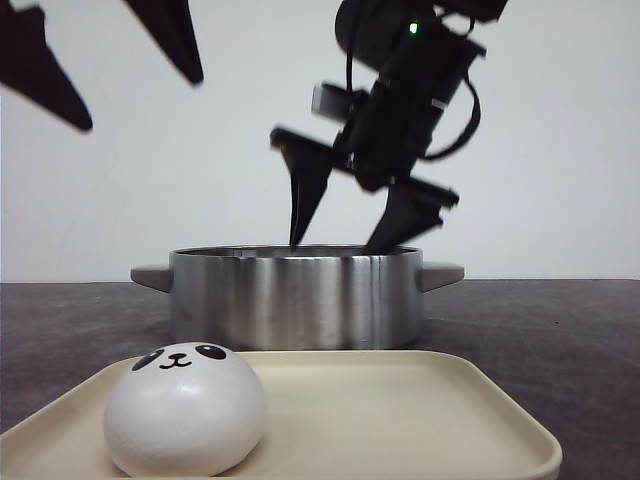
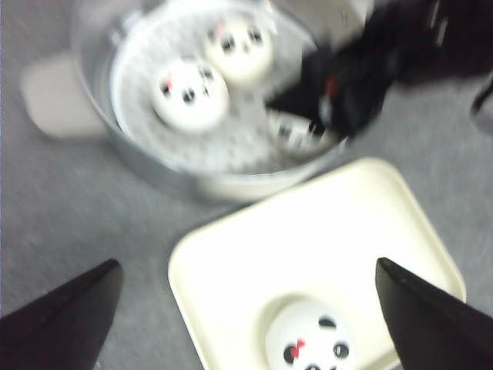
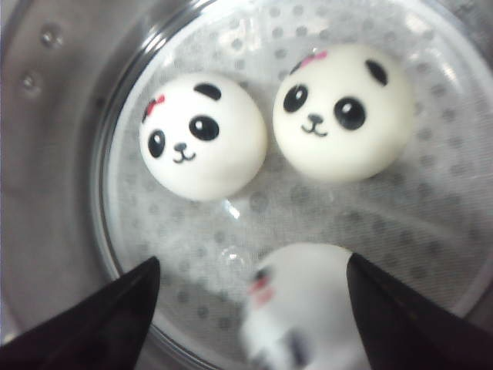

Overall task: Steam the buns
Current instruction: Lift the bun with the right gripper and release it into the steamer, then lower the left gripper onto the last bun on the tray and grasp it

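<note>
Three white panda buns are in the steel pot [image 1: 300, 295] on its perforated steamer plate. In the right wrist view two buns [image 3: 202, 135] [image 3: 343, 112] sit side by side, and a third bun [image 3: 308, 308] is blurred between my open fingers, close to one of them. My right gripper [image 1: 340, 242] [image 3: 252, 262] is open, its tips at the pot's rim. A fourth bun [image 1: 185, 410] [image 2: 308, 339] sits on the cream tray [image 1: 400, 420]. My left gripper [image 1: 140, 105] [image 2: 246, 264] is open and empty, high above the tray.
The pot [image 2: 146, 166] has two grey side handles and stands just behind the tray [image 2: 308, 231] on a dark grey table. The right arm [image 2: 347, 77] hangs over the pot and hides part of its inside in the left wrist view.
</note>
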